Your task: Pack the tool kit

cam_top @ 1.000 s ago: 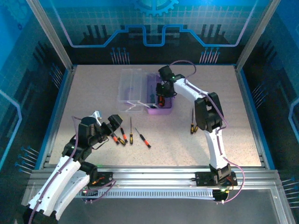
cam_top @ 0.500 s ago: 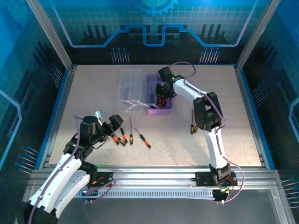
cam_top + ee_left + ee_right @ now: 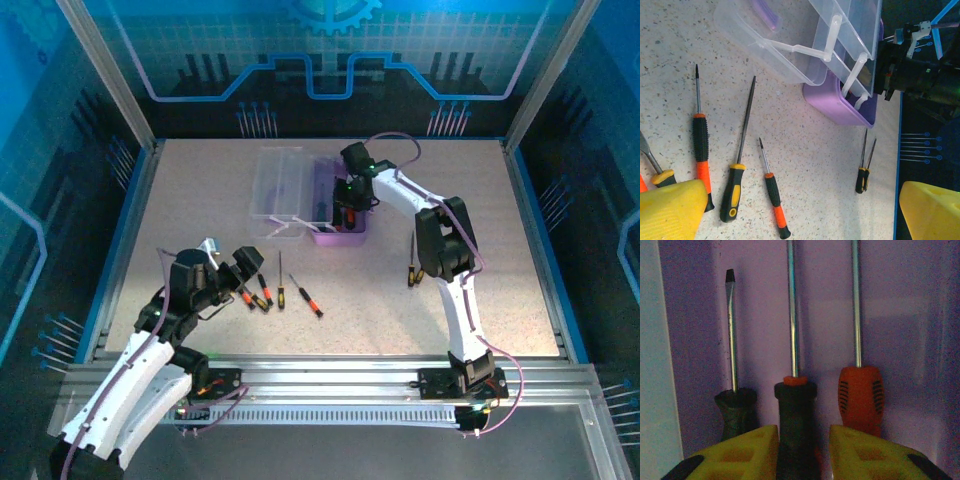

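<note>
The purple case (image 3: 340, 238) stands open at mid-table, its clear lid (image 3: 278, 185) laid back to the left. My right gripper (image 3: 347, 212) reaches down into it. In the right wrist view the right gripper (image 3: 803, 440) straddles a black-handled screwdriver (image 3: 795, 410) lying on the purple floor (image 3: 900, 315), with a gap showing on the right side of the handle. A red-handled screwdriver (image 3: 860, 395) and a dark green one (image 3: 736, 410) lie beside it. My left gripper (image 3: 802, 215) hangs wide open above several loose screwdrivers (image 3: 774, 195) on the table.
A pair of thin black-yellow screwdrivers (image 3: 411, 262) lies right of the case, by the right arm's elbow. More screwdrivers (image 3: 281, 282) lie in a row near the left gripper (image 3: 232, 262). Blue walls and aluminium rails (image 3: 330, 372) ring the table.
The right gripper's jaws have spread apart a little around the black-handled screwdriver in the case. The left arm has shifted only slightly and stays open.
</note>
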Tool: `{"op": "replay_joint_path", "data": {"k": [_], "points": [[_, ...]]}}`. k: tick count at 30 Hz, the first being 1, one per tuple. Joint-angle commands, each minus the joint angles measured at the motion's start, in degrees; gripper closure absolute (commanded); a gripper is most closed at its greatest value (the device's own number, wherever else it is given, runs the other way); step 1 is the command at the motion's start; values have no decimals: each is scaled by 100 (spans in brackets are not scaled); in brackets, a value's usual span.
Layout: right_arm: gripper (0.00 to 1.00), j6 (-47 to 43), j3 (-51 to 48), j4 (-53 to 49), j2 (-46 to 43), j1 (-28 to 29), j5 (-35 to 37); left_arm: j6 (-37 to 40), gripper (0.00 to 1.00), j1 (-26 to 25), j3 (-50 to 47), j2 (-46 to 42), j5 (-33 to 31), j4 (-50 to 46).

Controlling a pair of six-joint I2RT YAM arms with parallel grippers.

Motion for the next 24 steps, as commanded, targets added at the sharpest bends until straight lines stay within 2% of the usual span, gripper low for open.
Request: {"op": "replay_joint_path", "data": {"k": [1,8,14,19,24], "points": [[67,60,11,31,-418,-68,-89,148,1,38,191,-175,22,-194],[64,153,-408,223,-1131,-218,77,247,1,33,214,-254,99,-240],[66,64,-846,491,-1568,-279,-172,209,1,33,156,-198,112,-219],[66,-178,-2134,1049,-2650,-239,-302,208,1,37,105,-81,19,-261],[65,-512,-3672,1227,-3913,-232,67,149,2,39,90,94,-91,-218]]}}
